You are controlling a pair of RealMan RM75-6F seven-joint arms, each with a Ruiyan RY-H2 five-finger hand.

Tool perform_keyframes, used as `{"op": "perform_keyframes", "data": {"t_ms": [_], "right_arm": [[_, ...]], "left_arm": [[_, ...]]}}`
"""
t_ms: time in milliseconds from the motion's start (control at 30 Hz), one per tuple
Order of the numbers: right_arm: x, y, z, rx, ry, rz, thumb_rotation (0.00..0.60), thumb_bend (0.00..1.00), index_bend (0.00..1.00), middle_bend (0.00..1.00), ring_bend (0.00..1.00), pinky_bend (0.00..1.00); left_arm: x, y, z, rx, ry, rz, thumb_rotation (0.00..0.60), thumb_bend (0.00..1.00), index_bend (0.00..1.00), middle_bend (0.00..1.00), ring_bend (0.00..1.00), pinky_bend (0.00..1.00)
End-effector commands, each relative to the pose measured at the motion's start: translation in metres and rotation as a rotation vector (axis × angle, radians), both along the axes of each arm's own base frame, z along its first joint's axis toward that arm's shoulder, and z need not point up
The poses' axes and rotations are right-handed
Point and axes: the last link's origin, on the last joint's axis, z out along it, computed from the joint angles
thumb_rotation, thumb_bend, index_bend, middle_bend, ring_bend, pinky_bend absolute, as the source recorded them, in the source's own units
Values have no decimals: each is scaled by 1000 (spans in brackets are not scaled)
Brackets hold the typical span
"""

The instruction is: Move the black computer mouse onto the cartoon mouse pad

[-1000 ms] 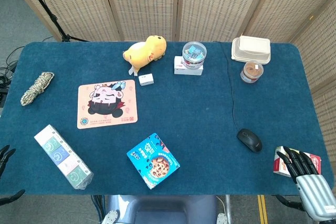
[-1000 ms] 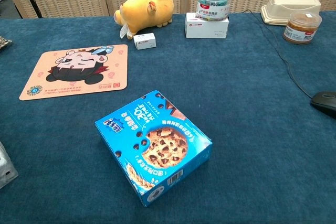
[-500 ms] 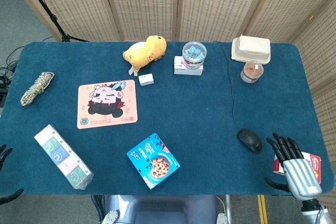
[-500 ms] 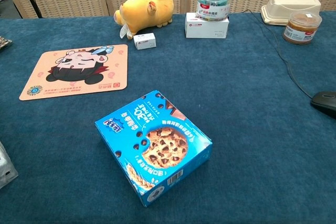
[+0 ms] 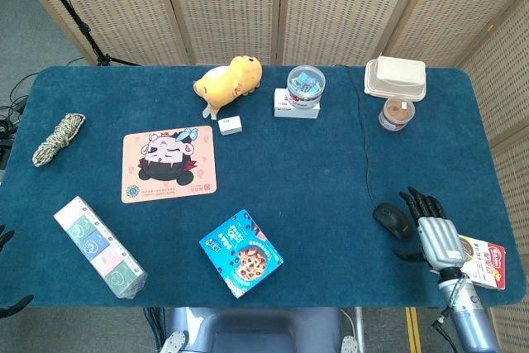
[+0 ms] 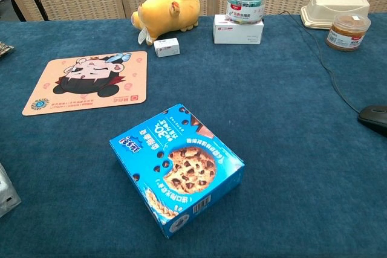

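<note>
Only "30" legible — blue cookie box (image 6: 176, 167).

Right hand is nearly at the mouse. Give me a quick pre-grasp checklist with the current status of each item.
1. Right hand free and fingers apart: ok, it holds nothing.
2. Hand beside the black mouse: ok, just to the mouse's right; contact cannot tell.
3. Mouse free to lift: ok, nothing rests on it, but its cable trails toward the table's far edge and may drag.
4. Cartoon mouse pad bare: ok, nothing lies on it.
5. Path to the pad: ok for a straight move; the cookie box stands on the near side of the line, clear of it.
6. Left hand clear of the pad: ok; only fingertips show at the head view's left edge.
</note>
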Motion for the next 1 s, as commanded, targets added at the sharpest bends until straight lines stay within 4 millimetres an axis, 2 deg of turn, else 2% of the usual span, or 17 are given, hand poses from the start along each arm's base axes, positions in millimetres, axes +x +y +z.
{"op": "perform_keyframes", "data": {"t_ms": [33,400,733,867,1000], "right_arm": [[-2,-10,-11,10,-7,-24,600,0,0,0,0,0],[-13,-31,-28,13,-10,-105,600,0,0,0,0,0],[-23,-38,-41,12,30,-148,600,0,0,0,0,3],[-24,-40,-46,3,30,-149,600,0,3,3,0,80],[-24,-44,-50,-1,27,-149,600,0,55,81,2,191]], "left_arm": [[-1,1,1,-1,-2,4,600,0,0,0,0,0],[-2,2,1,-1,-3,9,600,0,0,0,0,0],[-2,3,0,0,1,17,600,0,0,0,0,0],[-2,4,-2,-3,4,20,600,0,0,0,0,0],[-2,4,-2,-3,5,25,600,0,0,0,0,0]]}}
